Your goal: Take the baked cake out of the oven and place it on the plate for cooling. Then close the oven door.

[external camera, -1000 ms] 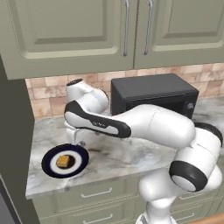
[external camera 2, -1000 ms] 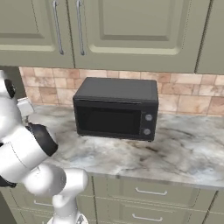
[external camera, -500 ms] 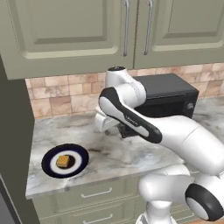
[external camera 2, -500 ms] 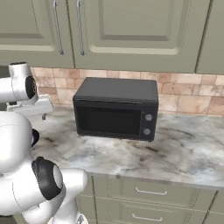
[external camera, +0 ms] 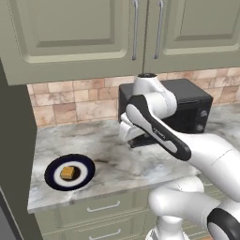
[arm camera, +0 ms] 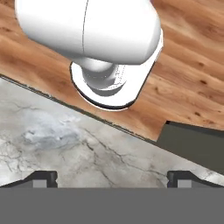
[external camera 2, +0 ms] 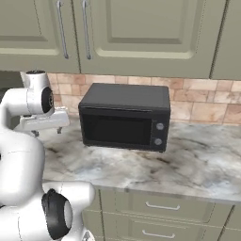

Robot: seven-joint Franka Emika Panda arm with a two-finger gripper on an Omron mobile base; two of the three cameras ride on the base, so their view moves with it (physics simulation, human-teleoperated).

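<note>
1. Where the marble counter ends at its left, the plate lies flat near the front edge, with its navy rim, white ring and dark centre all in plain sight.
2. The baked cake sits on the plate's centre, a small tan block. Its longer side seems to run along the counter's length, though it is too small to be sure.
3. The gripper hangs over the counter well to the right of the plate, just in front of the black microwave.
4. In the hand view the gripper looks down on bare marble and the wooden floor beyond the counter edge. Its two dark fingertips stand far apart at the bottom corners, with nothing between them.
5. The microwave carries two round knobs on its right side. No lettering on it can be read.
6. Green cabinet doors with bar handles hang above a tan tile backsplash.
</note>
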